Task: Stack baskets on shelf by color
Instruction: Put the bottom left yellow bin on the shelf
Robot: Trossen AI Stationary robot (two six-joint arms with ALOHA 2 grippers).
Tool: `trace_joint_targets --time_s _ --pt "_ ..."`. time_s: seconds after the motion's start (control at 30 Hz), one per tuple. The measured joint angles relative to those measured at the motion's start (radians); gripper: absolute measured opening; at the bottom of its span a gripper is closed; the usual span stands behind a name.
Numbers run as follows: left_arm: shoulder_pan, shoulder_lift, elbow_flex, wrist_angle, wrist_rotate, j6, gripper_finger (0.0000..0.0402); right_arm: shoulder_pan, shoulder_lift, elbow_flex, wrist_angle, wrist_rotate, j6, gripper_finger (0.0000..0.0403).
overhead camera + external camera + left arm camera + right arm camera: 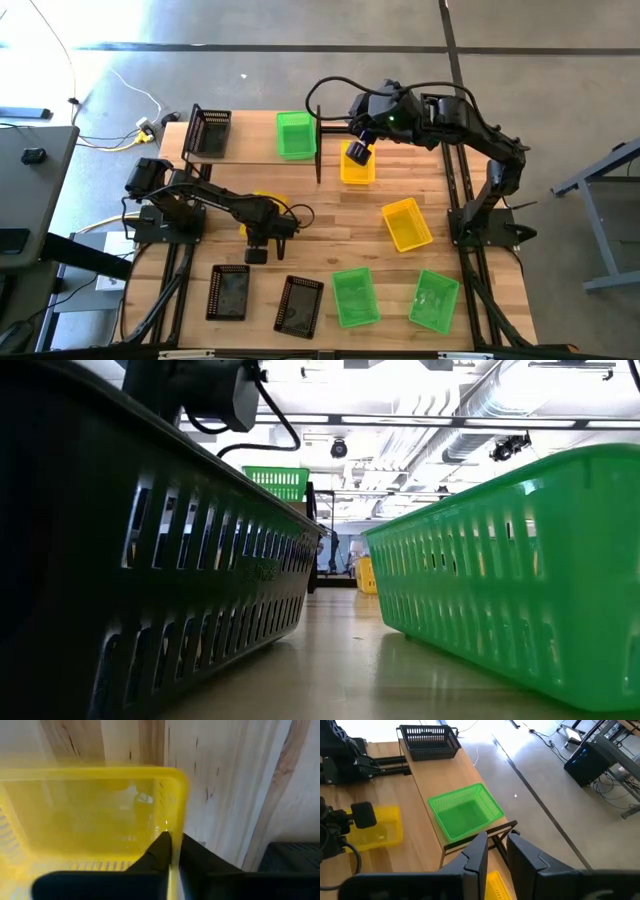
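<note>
My left end effector (172, 852) is clamped on the rim of a yellow basket (90, 815) on the desk (330, 215), left of centre. My right end effector (497, 852) is above another yellow basket (357, 165) by the shelf (250, 150), where a green basket (295, 133) and a black basket (208, 131) sit. A third yellow basket (407, 223) lies right of centre; two black baskets (228, 292) and two green baskets (355, 297) line the near edge
</note>
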Motion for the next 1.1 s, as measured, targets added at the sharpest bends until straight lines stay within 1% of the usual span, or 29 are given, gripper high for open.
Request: trace_joint_targets --time_s 0.03,0.13,0.2,0.27,0.37,0.5,0.7,1.0,1.1 --pt "0.000 0.000 0.000 -0.002 0.006 0.000 0.0010 0.000 0.000 0.000 0.000 0.000 0.000 0.0057" --pt "0.000 0.000 0.000 -0.002 0.013 -0.007 0.0016 0.000 0.000 0.000 -0.003 0.000 0.000 0.0057" --pt "0.000 -0.009 0.002 -0.007 0.038 -0.007 0.0014 0.000 0.000 0.000 -0.006 0.000 0.000 0.0057" --pt "-0.002 -0.025 0.019 -0.019 0.048 -0.007 0.0007 0.000 0.000 0.000 -0.009 0.001 0.002 0.0057" --pt "-0.010 -0.053 0.052 -0.045 0.050 -0.016 0.0006 0.000 0.000 0.000 -0.020 0.003 0.009 0.0057" --pt "-0.015 -0.099 0.094 -0.075 0.050 -0.064 0.0003 0.000 0.000 0.000 -0.022 0.004 0.010 0.0057" --pt "-0.027 -0.144 0.176 -0.216 0.050 -0.110 0.0002 0.000 0.000 0.000 -0.022 0.004 0.009 0.0057" --pt "-0.071 -0.190 0.329 -0.367 0.045 -0.120 0.0002 0.000 0.001 0.000 -0.026 0.005 0.012 0.0057" --pt "-0.080 -0.190 0.388 -0.419 -0.014 -0.120 0.0002 0.000 0.001 0.000 -0.030 0.005 0.037 0.0057"
